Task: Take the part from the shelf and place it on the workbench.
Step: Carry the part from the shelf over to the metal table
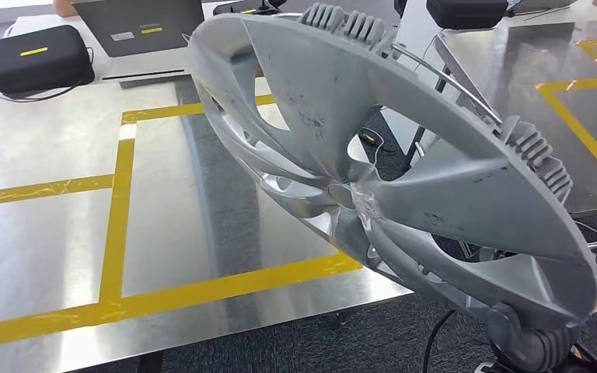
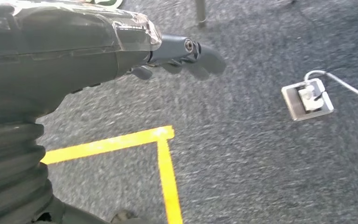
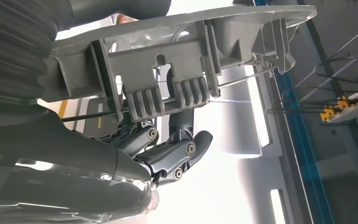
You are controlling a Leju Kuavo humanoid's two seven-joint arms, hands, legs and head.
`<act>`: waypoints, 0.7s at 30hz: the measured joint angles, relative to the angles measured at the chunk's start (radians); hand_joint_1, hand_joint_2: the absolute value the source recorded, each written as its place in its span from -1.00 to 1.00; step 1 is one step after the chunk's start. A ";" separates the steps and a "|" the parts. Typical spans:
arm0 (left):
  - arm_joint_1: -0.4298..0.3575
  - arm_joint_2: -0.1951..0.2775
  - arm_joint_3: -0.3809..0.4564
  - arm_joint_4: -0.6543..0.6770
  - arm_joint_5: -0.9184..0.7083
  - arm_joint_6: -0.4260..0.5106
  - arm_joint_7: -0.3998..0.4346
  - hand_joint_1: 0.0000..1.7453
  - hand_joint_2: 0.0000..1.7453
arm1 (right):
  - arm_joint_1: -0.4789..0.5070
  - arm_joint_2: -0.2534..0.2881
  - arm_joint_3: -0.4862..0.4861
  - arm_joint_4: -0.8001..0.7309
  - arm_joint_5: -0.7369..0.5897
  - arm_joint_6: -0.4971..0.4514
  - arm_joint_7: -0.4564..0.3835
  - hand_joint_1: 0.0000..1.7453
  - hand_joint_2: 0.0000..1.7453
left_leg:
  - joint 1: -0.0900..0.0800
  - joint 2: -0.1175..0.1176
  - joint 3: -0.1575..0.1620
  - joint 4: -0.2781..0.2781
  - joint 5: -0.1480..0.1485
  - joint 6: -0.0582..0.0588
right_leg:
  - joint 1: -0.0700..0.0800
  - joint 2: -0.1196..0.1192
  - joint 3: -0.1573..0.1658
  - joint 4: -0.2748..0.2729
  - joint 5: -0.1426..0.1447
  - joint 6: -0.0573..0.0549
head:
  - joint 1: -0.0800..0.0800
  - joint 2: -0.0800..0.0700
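The part is a large silver wheel cover (image 1: 404, 148), held up tilted in front of my head camera above the metal workbench (image 1: 47, 256). My right hand (image 1: 530, 336) grips its rim at the lower right of the head view. In the right wrist view its dark fingers (image 3: 177, 149) curl up into the ribbed clips on the cover's rim (image 3: 168, 79). My left hand (image 2: 186, 58) hangs over grey carpet with its fingers loosely curled and nothing in them.
Yellow tape (image 1: 116, 225) marks rectangles on the workbench. A second metal table (image 1: 544, 85) with yellow tape stands at the right, with a gap between the two. A black case (image 1: 35, 56) and a laptop (image 1: 140, 27) sit at the back. A floor socket (image 2: 307, 99) lies on the carpet.
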 joint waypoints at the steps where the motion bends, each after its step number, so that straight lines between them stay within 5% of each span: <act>1: 0.002 -0.001 -0.001 0.000 0.000 0.000 -0.002 -1.00 1.00 | -0.002 0.000 0.000 0.001 0.000 0.000 0.000 1.00 1.00 | -0.004 0.019 -0.005 0.000 -0.001 -0.005 | -0.003 -0.016 0.007 -0.019 0.006 0.002 | 0.001 0.000; 4: 0.003 -0.004 -0.002 0.000 -0.001 0.000 -0.003 -1.00 1.00 | -0.005 0.004 0.001 0.004 -0.001 0.000 0.000 1.00 1.00 | -0.011 0.135 -0.052 0.087 -0.071 -0.017 | -0.009 -0.062 0.019 -0.064 0.026 0.010 | -0.008 0.000; 6: 0.001 -0.003 -0.004 0.000 -0.002 0.000 0.000 -1.00 1.00 | -0.004 0.006 0.001 0.009 -0.002 0.000 0.000 1.00 1.00 | -0.003 0.150 -0.092 0.187 -0.120 -0.030 | -0.012 -0.094 0.015 -0.063 0.028 0.013 | -0.013 0.000; 7: 0.001 -0.003 -0.006 0.000 -0.002 0.000 0.002 -1.00 1.00 | -0.003 0.006 0.002 0.013 -0.002 0.000 0.001 1.00 1.00 | 0.002 0.149 -0.096 0.209 -0.123 -0.037 | -0.015 -0.110 0.013 -0.059 0.026 0.015 | -0.015 0.000; 10: 0.002 -0.003 -0.012 0.000 -0.002 0.000 0.005 -1.00 1.00 | -0.004 0.007 0.002 0.019 -0.002 0.000 0.001 1.00 1.00 | 0.009 0.185 -0.012 0.089 -0.059 -0.056 | -0.024 -0.153 0.006 -0.038 0.014 0.034 | -0.017 0.000; 13: 0.001 -0.003 -0.016 0.000 -0.002 0.001 0.006 -1.00 1.00 | -0.007 0.007 0.002 0.020 -0.002 0.001 0.001 1.00 1.00 | 0.001 0.244 0.042 -0.007 -0.040 -0.035 | -0.021 -0.179 0.002 -0.013 -0.001 0.058 | -0.018 0.000; 16: 0.002 -0.002 -0.017 0.000 -0.001 0.003 0.011 -1.00 1.00 | -0.012 0.008 0.002 0.021 -0.002 0.002 0.002 1.00 1.00 | -0.003 0.218 0.034 -0.005 -0.034 -0.003 | -0.024 -0.189 0.003 -0.009 -0.008 0.070 | -0.013 0.000; 18: -0.001 -0.001 -0.018 0.000 0.001 0.004 0.013 -1.00 1.00 | -0.012 0.009 0.002 0.021 -0.002 0.002 0.002 1.00 1.00 | 0.000 0.192 0.030 -0.008 -0.027 0.010 | -0.030 -0.148 -0.014 0.039 -0.051 0.076 | -0.010 0.000; 21: -0.004 0.000 -0.018 0.000 0.003 0.004 0.014 -1.00 1.00 | -0.010 0.009 0.003 0.024 -0.005 0.003 0.002 1.00 1.00 | -0.005 0.150 0.022 -0.008 -0.019 0.022 | -0.032 -0.090 -0.086 0.222 -0.148 0.077 | -0.002 0.000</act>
